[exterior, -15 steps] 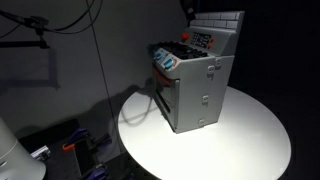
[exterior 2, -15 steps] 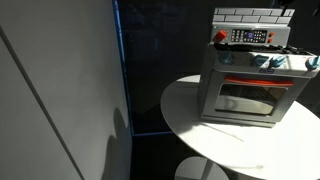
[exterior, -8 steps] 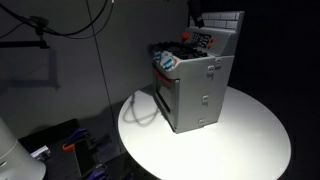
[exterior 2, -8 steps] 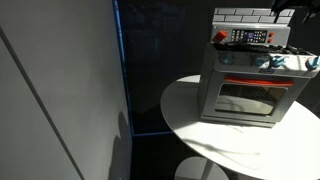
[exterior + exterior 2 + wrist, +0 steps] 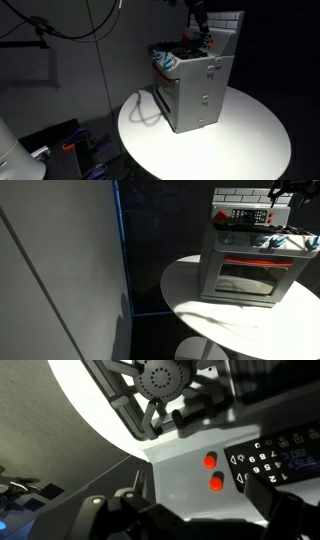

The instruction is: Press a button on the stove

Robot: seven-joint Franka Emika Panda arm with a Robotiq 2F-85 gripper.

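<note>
The stove stands toward the far side of a round white table, upright, a grey box with its white tiled back panel rising behind the top. In an exterior view its front faces the camera, showing the oven door with a window and a red band above it. The control strip runs along the foot of the back panel, with a red knob at its left end.

The wrist view looks down on the stove top. A dark round burner sits at the top of the picture. Below it, on the pale strip, are two round red buttons, one just above the other. To their right lies a black keypad with small white marks.

The gripper hangs above the back of the stove, in front of the tiled panel and over the control strip, apart from it as far as the exterior views show. Dark parts of it fill the bottom edge of the wrist view, and the jaws are spread wide.

Beyond the table, black cables loop across a grey wall on the left. In an exterior view a broad grey panel fills the left half of the picture.
</note>
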